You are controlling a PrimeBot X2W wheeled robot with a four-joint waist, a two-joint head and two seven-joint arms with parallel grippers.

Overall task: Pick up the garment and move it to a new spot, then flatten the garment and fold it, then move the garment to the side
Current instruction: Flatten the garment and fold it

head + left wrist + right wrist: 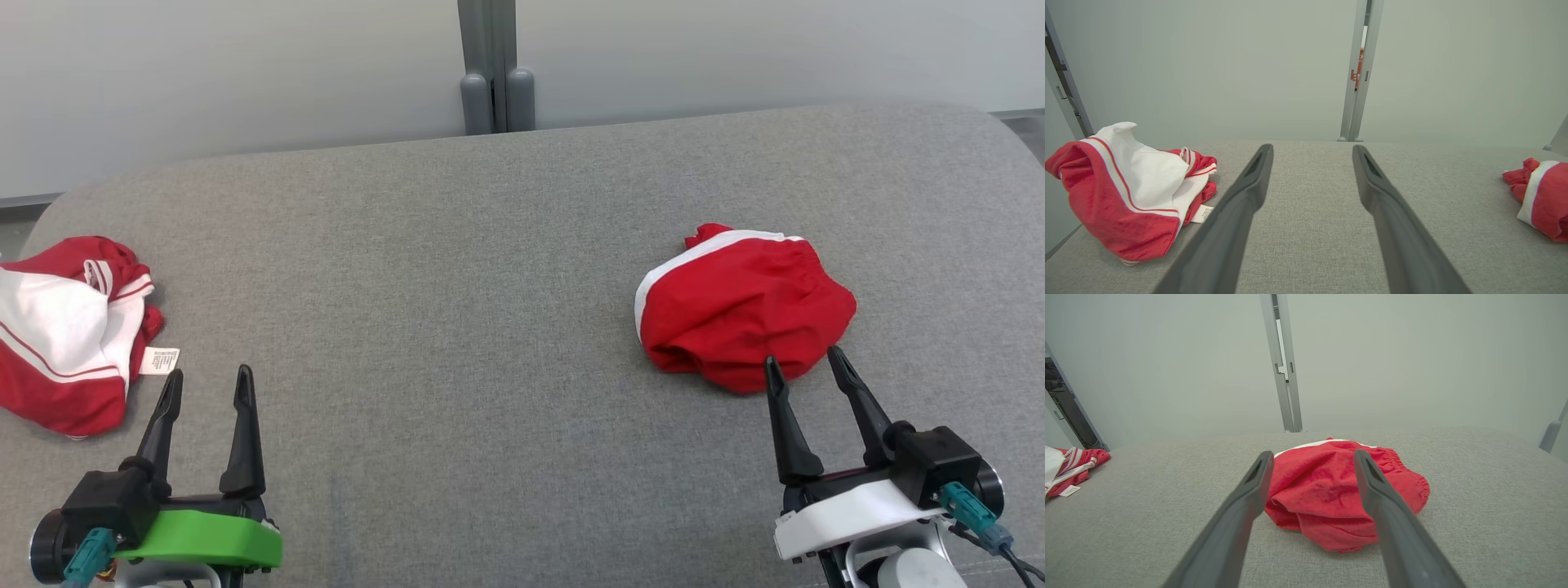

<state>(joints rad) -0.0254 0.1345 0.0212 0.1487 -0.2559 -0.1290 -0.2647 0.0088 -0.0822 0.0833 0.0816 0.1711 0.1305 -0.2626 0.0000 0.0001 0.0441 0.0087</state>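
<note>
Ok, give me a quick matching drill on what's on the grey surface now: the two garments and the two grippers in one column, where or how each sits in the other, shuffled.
1. plain red garment
2. red and white garment
3. left gripper
4. right gripper

A. open, on a green mount, fingers over bare grey surface
B. crumpled at the surface's left edge, white label beside it
C. open, on a white mount, fingers aimed at the red heap
D. bunched on the right half, white band along its far side

Pairs: 1-D, 2-B, 3-A, 4-C.
</note>
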